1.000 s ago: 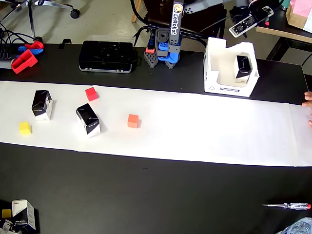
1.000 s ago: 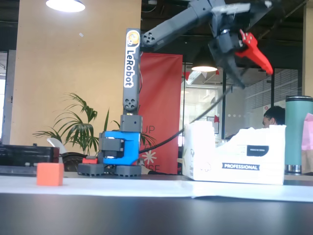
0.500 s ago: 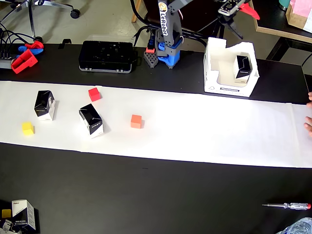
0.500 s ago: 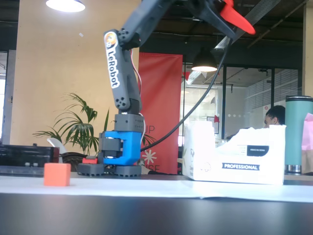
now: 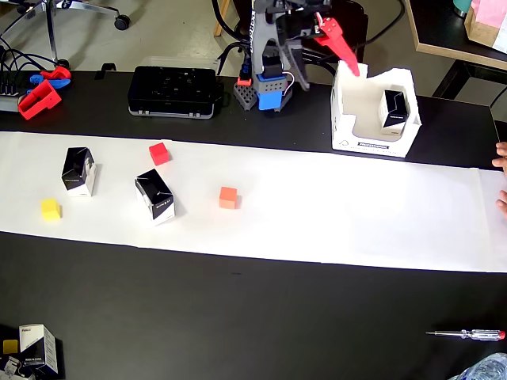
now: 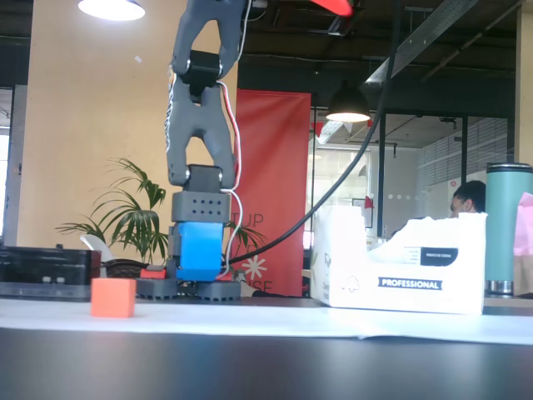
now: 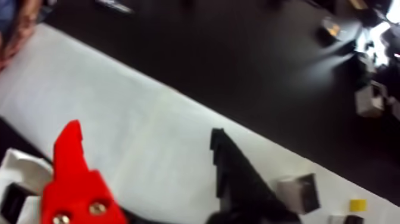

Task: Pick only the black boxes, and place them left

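Between picks, judging by the layout: white carton [image 5: 348, 107] holds one black box [image 5: 394, 109], while two more black boxes [image 5: 78, 170] [image 5: 155, 196] lie on the paper strip [image 5: 333, 206], well apart from it. Gripper [image 7: 143, 161] raised above the carton, spread wide, empty. Next: swing toward the nearer box, descend squarely. Fingertips cropped in the fixed view; wrist view blurred.
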You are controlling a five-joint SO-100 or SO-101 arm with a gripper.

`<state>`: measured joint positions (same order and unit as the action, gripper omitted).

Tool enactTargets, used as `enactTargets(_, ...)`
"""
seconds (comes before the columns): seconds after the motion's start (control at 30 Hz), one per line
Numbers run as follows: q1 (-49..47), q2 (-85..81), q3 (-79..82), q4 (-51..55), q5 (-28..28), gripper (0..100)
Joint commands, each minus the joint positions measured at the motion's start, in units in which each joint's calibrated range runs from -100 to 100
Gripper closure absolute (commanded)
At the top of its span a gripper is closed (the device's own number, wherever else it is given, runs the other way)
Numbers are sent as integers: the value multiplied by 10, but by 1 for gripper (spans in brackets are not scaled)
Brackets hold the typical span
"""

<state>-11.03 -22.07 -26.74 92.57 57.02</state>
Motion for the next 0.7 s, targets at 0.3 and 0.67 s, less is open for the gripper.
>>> enactTargets(0.3,300,-29,169,-145,145,52)
enactTargets(0.67,384,-24,327,-340,215,52)
